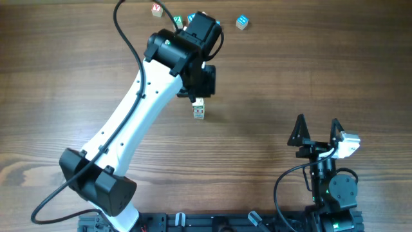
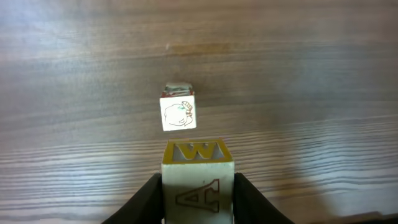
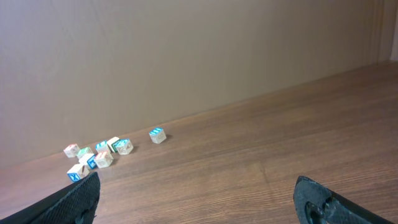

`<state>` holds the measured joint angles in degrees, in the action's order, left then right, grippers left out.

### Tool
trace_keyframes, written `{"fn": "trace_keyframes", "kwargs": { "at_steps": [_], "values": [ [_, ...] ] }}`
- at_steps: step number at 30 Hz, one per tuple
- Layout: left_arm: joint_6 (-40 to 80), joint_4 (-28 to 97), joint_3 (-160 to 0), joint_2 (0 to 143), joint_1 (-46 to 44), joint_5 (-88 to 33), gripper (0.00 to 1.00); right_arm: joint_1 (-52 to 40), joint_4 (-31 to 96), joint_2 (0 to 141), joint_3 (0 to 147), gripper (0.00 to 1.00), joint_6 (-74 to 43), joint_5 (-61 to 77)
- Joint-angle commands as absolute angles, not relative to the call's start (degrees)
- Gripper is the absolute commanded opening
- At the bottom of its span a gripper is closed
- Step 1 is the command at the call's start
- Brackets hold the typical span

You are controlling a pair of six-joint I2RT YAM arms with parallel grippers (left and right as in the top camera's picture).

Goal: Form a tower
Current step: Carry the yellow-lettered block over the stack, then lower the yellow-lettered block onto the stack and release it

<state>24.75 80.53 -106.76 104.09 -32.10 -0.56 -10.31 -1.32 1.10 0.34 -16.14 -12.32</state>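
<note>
Matt wood-grain table [image 2: 298, 74], pale wooden tower [image 2: 178, 112], yellow-edged wooden cube [image 2: 198, 183], glossy white plastic arm [image 1: 129, 122]

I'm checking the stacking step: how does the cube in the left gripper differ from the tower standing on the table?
The held cube shows a yellow W on a side face and a brown-outlined A on top; the tower shows a drawing on top. The held cube is clamped in the left gripper; the tower stands free on the table. Both are pale wood.
</note>
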Motion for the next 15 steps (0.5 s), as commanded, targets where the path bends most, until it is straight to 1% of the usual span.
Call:
{"fn": "trace_keyframes", "kwargs": {
  "at_steps": [1, 8, 15],
  "values": [
    [26.2, 78.6, -101.6, 104.3, -32.2, -0.6, 0.34, -10.1, -1.6, 0.8, 0.3, 0.99, -15.2, -13.1],
    [26.2, 70.3, -95.1, 104.3, -32.1, -0.3, 0.34, -10.1, -1.6, 0.8, 0.3, 1.0, -15.2, -13.1],
    [26.2, 68.9, -93.7, 104.3, -32.2, 3.3, 0.34, -10.1, -1.6, 0.8, 0.3, 1.0, -15.2, -13.1]
  ]
}}
